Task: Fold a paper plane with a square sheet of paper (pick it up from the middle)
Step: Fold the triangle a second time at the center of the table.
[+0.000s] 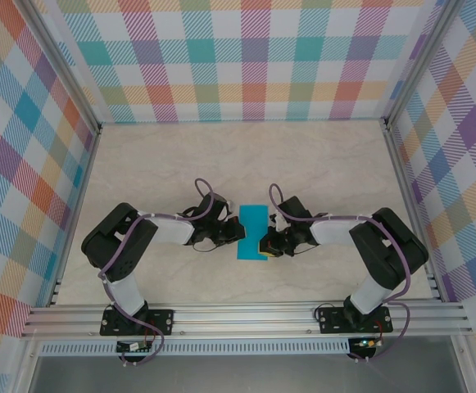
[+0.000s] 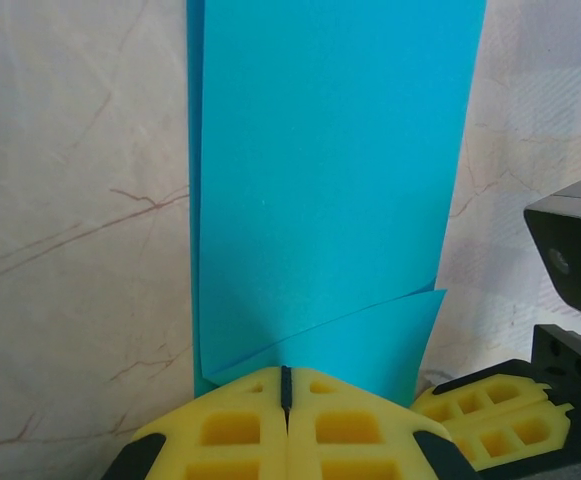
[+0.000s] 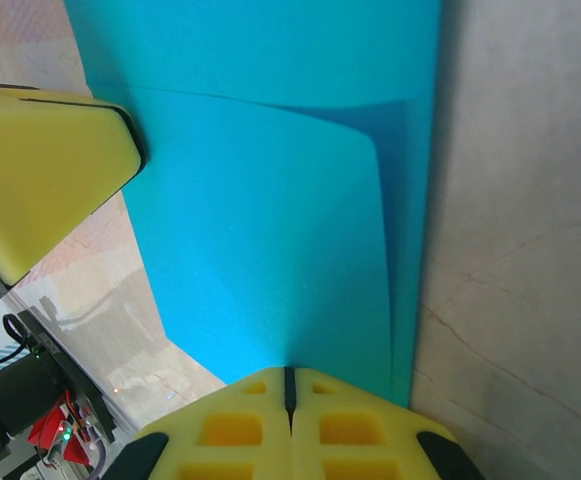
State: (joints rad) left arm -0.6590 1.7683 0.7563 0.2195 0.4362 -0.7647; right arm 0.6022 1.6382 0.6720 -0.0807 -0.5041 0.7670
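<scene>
Both grippers (image 1: 239, 232) (image 1: 263, 244) hide the folded sheet's (image 1: 252, 223) side edges.

no readable text, labels or numbers on anything in view.

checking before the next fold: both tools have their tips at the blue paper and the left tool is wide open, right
No, the left tool is shut: the left wrist view shows its yellow fingers pressed together. The rest holds: it and the right tool have their tips at the blue paper.
</scene>
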